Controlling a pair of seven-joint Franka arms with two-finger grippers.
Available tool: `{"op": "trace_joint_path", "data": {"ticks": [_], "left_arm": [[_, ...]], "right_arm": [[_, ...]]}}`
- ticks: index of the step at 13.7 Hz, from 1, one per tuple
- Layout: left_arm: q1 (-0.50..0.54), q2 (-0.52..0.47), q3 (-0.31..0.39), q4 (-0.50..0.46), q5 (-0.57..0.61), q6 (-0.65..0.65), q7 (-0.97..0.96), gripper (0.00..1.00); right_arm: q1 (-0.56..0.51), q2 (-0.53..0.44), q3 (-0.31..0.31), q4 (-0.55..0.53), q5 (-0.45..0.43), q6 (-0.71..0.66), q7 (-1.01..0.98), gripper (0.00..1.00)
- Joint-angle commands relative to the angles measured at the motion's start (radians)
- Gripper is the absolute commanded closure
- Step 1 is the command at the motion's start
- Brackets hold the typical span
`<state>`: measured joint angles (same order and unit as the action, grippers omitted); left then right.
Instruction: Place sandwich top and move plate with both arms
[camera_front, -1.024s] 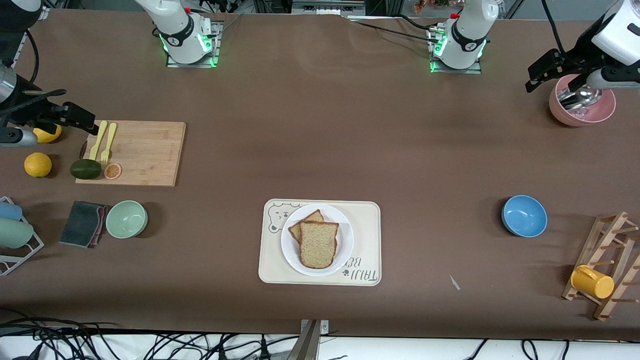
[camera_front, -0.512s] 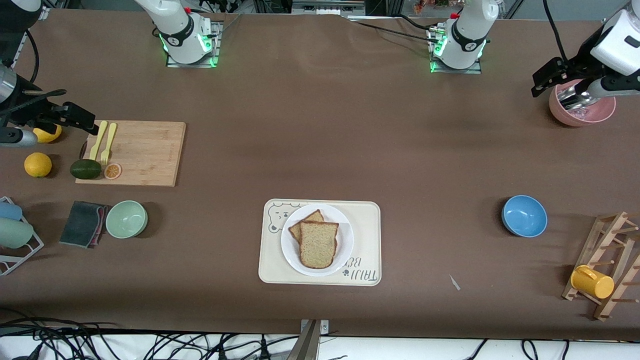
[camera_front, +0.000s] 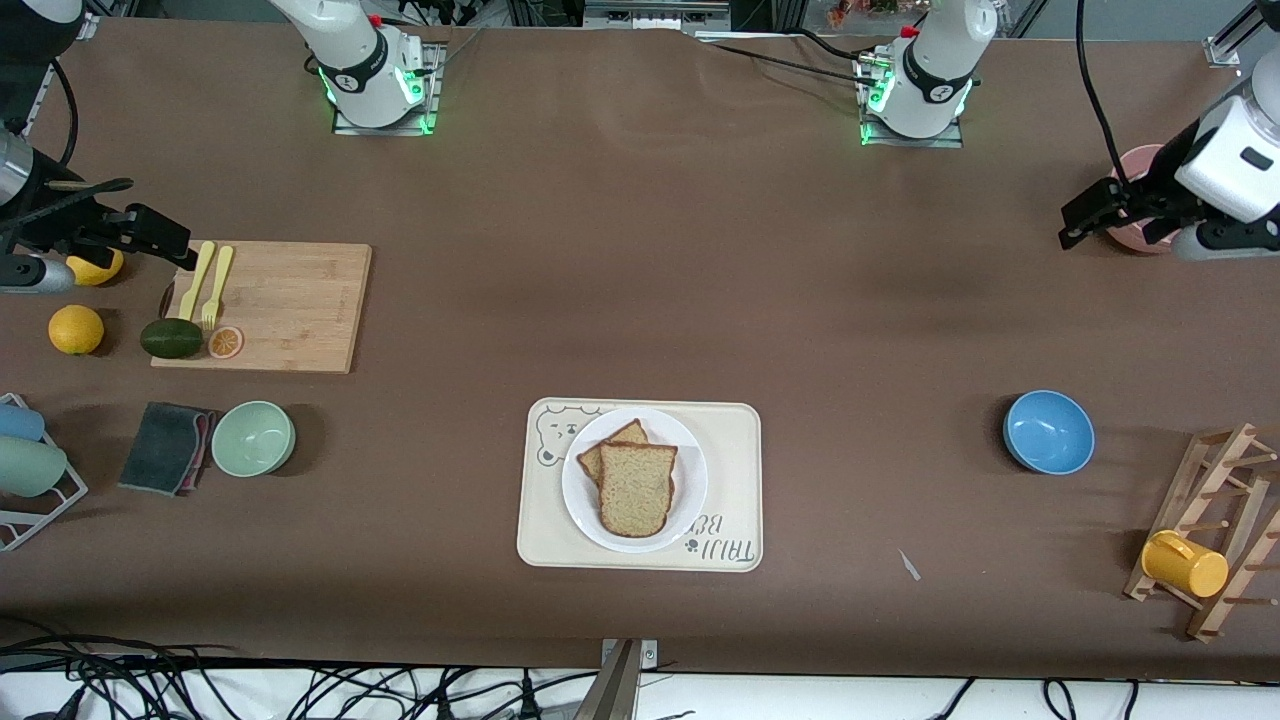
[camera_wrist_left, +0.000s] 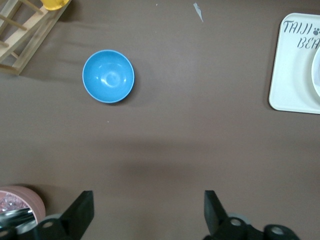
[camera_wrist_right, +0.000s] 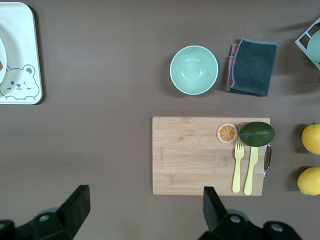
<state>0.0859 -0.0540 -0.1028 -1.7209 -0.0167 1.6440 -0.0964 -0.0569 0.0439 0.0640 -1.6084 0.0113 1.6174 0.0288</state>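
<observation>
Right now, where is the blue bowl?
In the front view the blue bowl sits on the table toward the left arm's end, between the cream tray and the wooden rack holding a yellow cup.

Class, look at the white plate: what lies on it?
On the plate, two bread slices: the sandwich top overlaps a lower slice. Anything between them is covered.

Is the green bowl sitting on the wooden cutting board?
No, the green bowl rests on the bare table beside the cutting board, apart from it.
</observation>
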Motion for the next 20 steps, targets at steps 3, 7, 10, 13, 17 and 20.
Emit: {"op": "trace_joint_path", "data": {"ticks": [3,7,10,13,17,20], "left_arm": [[0.035,0.138,-0.006,0.176,-0.016,-0.024,0.075,0.01],[0.002,0.175,0.017,0.201,-0.009,-0.024,0.077,0.01],[-0.069,0.165,0.103,0.201,-0.008,-0.029,0.078,0.01],[-0.095,0.152,0.112,0.199,-0.006,-0.059,0.077,0.01],[-0.087,0.152,0.107,0.199,-0.002,-0.061,0.077,0.0],[-0.087,0.154,0.104,0.201,-0.002,-0.096,0.075,0.0]], "right_arm": [[0.005,-0.006,-0.004,0.004,0.004,-0.007,-0.012,0.0],[0.005,-0.005,-0.004,0.004,0.004,-0.007,-0.012,0.0],[0.005,-0.006,-0.004,0.004,0.004,-0.007,-0.012,0.0],[0.005,-0.006,-0.004,0.004,0.004,-0.007,-0.012,0.0],[0.005,-0.006,-0.006,0.004,0.004,-0.007,-0.012,0.0],[0.005,-0.006,-0.004,0.004,-0.001,-0.007,-0.012,0.0]]}}
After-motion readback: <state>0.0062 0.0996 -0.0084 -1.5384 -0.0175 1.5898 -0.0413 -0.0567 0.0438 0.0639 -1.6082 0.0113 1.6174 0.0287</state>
